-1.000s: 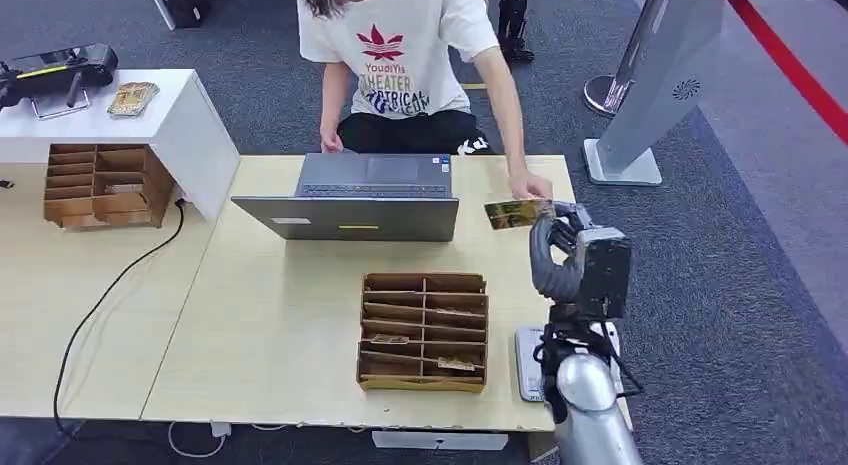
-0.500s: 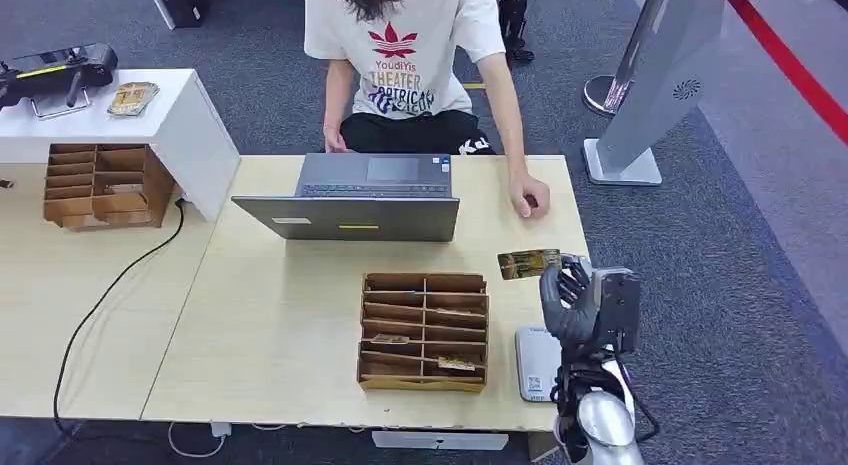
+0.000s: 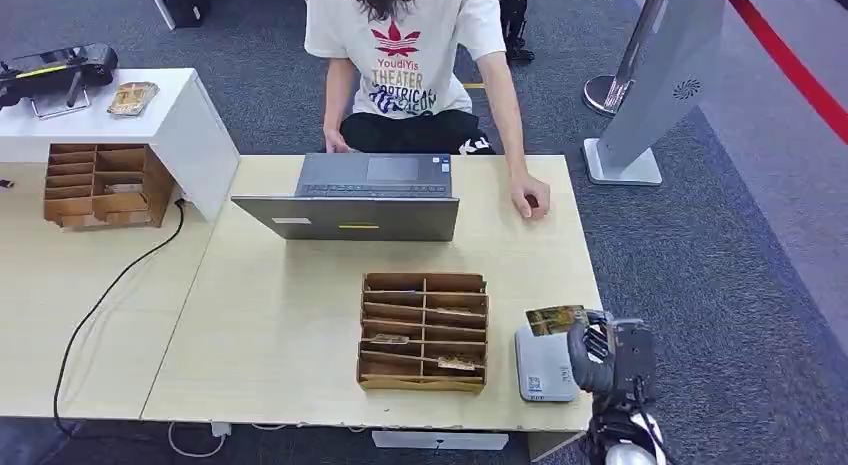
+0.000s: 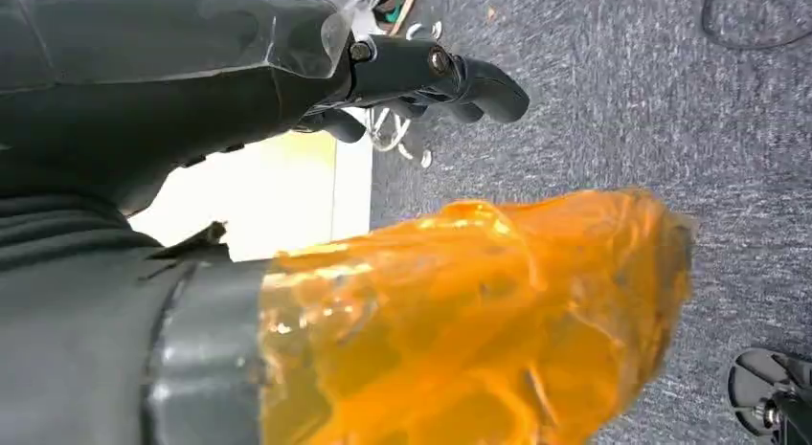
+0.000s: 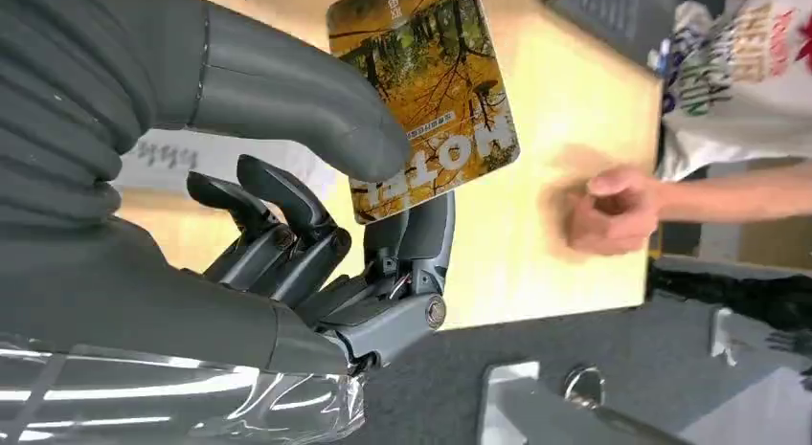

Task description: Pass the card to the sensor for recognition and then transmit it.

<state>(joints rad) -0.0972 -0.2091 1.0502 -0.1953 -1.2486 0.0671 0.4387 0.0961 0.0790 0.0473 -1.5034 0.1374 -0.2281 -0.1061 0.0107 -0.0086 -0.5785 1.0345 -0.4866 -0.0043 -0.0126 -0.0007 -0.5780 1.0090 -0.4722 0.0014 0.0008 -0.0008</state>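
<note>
1. Card is pinched between the thumb and fingers of the right hand, sticking out past the fingertips.
2. Sensor, a flat grey pad, lies just under and beside the hand.
3. Best to lower the card flat over the pad and grip it firmly.
4. Left hand holds nothing, fingers curled.

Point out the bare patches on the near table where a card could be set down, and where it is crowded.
Widest bare patch: left of the cardboard organizer, in front of the laptop. A smaller strip lies between the organizer's far edge and the person's hand. The near right corner is crowded: sensor, the right hand and its card.
</note>
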